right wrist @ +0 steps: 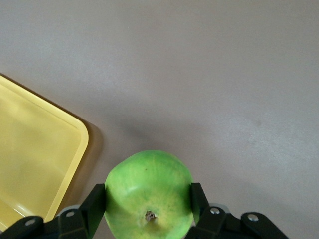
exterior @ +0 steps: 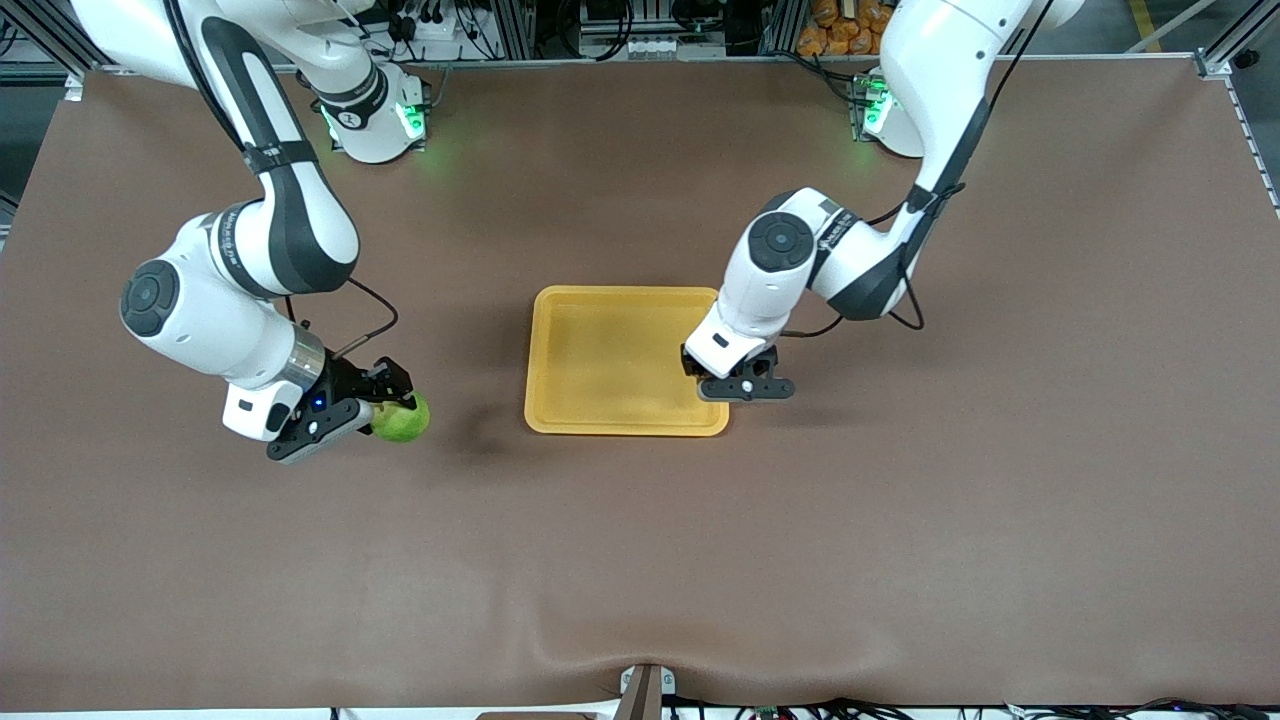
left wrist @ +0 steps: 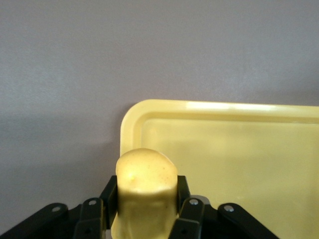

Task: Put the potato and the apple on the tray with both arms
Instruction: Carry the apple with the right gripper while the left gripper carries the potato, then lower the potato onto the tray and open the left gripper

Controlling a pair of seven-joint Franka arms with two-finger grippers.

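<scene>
While left gripper [left wrist: 147, 209] clamps potato [left wrist: 145, 191], right gripper [right wrist: 148, 209] clamps apple [right wrist: 148, 194]

can't make out any readable text here, the small lettering on the arms is too tiny to read

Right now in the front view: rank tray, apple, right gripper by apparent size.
1. tray
2. right gripper, shut on the apple
3. apple, partly hidden by it, so this pair is unsure

White arms [exterior: 250, 290], black joint bands, cables, black pincers [exterior: 745, 385].
</scene>
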